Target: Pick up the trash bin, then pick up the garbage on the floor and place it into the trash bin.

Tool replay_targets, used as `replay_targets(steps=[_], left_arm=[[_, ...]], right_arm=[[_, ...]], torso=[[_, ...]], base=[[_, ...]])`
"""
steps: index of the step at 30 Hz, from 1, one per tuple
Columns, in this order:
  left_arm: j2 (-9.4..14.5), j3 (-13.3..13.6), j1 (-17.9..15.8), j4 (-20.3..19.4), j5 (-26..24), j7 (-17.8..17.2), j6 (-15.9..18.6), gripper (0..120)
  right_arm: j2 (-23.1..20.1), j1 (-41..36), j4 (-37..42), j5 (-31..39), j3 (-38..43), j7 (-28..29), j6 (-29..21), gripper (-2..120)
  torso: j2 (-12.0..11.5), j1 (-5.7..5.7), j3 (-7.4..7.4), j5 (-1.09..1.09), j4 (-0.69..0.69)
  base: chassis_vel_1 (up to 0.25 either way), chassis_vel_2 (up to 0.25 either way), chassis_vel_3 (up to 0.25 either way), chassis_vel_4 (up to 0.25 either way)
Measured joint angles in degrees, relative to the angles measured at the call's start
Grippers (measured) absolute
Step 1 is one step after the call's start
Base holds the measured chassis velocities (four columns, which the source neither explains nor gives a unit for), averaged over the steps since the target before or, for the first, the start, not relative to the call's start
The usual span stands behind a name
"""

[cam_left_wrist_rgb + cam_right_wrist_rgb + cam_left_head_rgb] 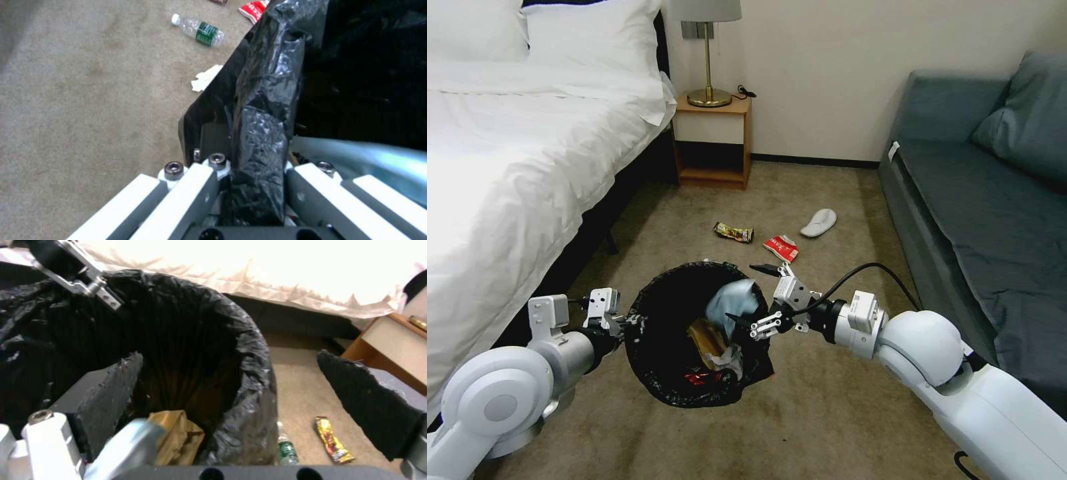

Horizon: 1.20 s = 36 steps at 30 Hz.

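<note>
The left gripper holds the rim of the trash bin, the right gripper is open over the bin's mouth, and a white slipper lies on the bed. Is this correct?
Not quite. The white slipper lies on the carpet near the sofa, not on the bed; the head view shows it. The rest is right: the left gripper clamps the trash bin rim, and the right gripper is open over its mouth.

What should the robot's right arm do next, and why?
Probably pull the right gripper back from the trash bin: its jaws stand open, the blue mask lies inside, and a piece of red litter waits on the floor.
</note>
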Motion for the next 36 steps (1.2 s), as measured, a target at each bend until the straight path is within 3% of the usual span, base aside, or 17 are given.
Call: replay_targets(steps=[13,27,36], left_arm=[[0.15,-0.03,-0.19,-0.03,0.02,0.53,0.00,2],[-0.05,-1.13,0.34,0.43,0.30,1.27,0.00,2],[-0.02,-3.10,1.26,-0.42,-0.53,-0.08,0.00,2]], right_arm=[[-0.99,0.58,-0.22,-2.29,2.11,1.24,1.87,100],[-0.64,-0.31,-1.27,9.37,4.50,10.90,0.44,100],[0.24,-2.57,-4.95,15.12,6.91,16.66,3.99,100]], torso=[[0.00,0.00,0.00,0.00,0.00],[0.00,0.00,0.00,0.00,0.00],[0.00,0.00,0.00,0.00,-0.01]], base=[[0.000,0.000,0.000,0.000],[0.000,0.000,0.000,0.000],[0.000,0.000,0.000,0.000]])
